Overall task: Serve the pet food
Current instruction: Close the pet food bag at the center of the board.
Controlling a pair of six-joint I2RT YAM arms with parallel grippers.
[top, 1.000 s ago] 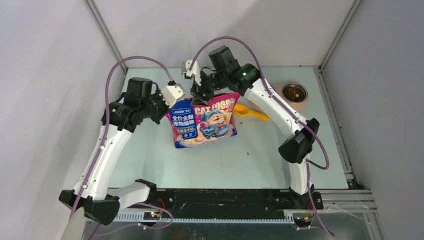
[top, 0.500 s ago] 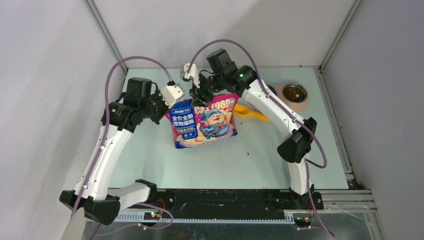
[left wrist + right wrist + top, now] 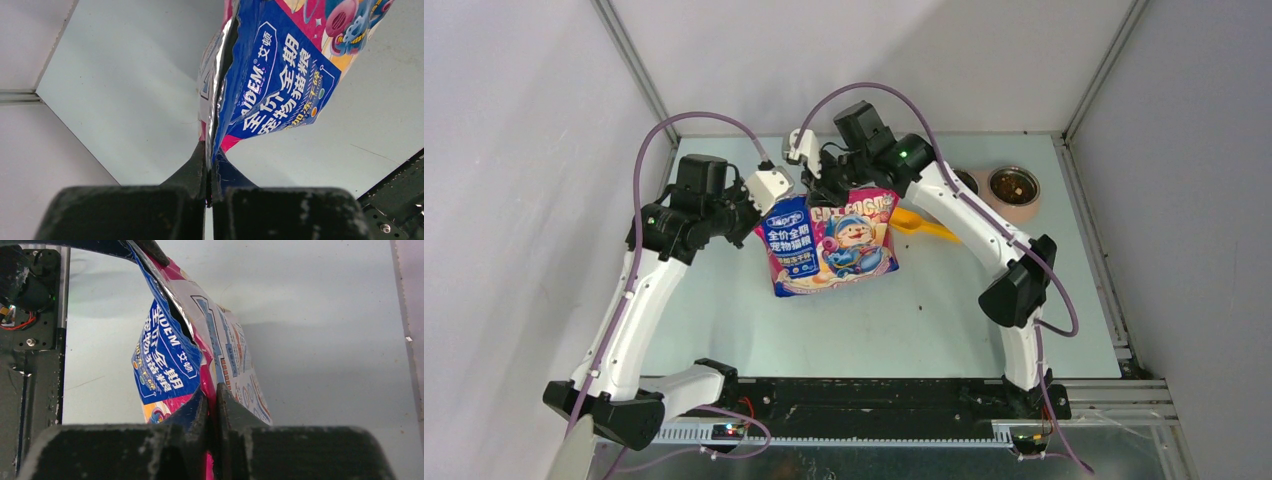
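Bag [image 3: 829, 240]: glossy pink and blue, cartoon figure print, white lettering on blue panel, silver foil inside at torn edge. Scoop [image 3: 922, 226]: yellow. Bowl [image 3: 1013, 186]: metallic rim, dark brown kibble [image 3: 1013, 184] inside. Table [image 3: 944, 320]: pale grey-green. Arms: white links, black joints, purple cables. Left gripper [image 3: 209, 170], right gripper [image 3: 212, 405]: black fingers. Walls: plain light grey.

Around me stand plain grey walls [image 3: 514, 150] joined by metal corner posts [image 3: 629, 60], a pale green table [image 3: 874, 330] lies below under even light, and a black rail [image 3: 874, 400] runs along its near edge.
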